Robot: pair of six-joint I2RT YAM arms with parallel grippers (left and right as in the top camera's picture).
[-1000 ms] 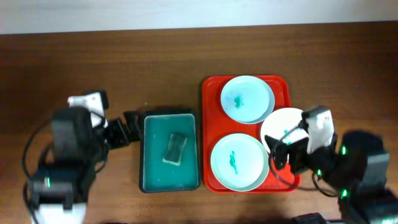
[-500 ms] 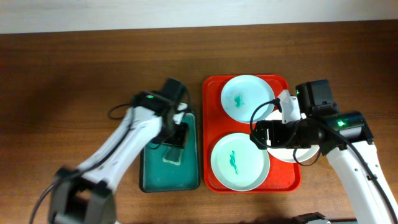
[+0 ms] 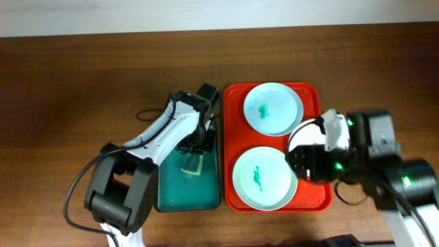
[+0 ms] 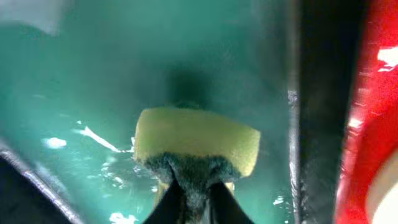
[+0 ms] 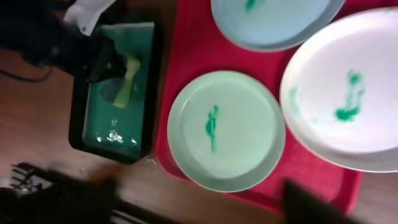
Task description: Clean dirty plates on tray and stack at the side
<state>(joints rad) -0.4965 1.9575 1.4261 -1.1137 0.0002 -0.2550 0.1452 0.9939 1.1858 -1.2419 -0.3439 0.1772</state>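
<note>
The far plate (image 3: 273, 108), the near plate (image 3: 264, 177) and the right-hand plate (image 3: 302, 134) all lie on the red tray (image 3: 233, 96), each smeared teal in the middle. The last is half hidden under the right gripper (image 3: 305, 163), which is wide open. Just beside the tray, in the green basin (image 3: 185, 195), the left gripper (image 4: 194, 194) is pinched tight on the dark scouring edge of the sponge (image 4: 196, 140). That narrow, wet hold looks risky to me — the sponge could twist out on the way over, or drip across the surface (image 3: 82, 82).

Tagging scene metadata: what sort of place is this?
Probably a lab tabletop staged as a dishwashing station, not a real kitchen: a wooden table, a red tray of green-smeared plates, and a teal basin holding a sponge.
</note>
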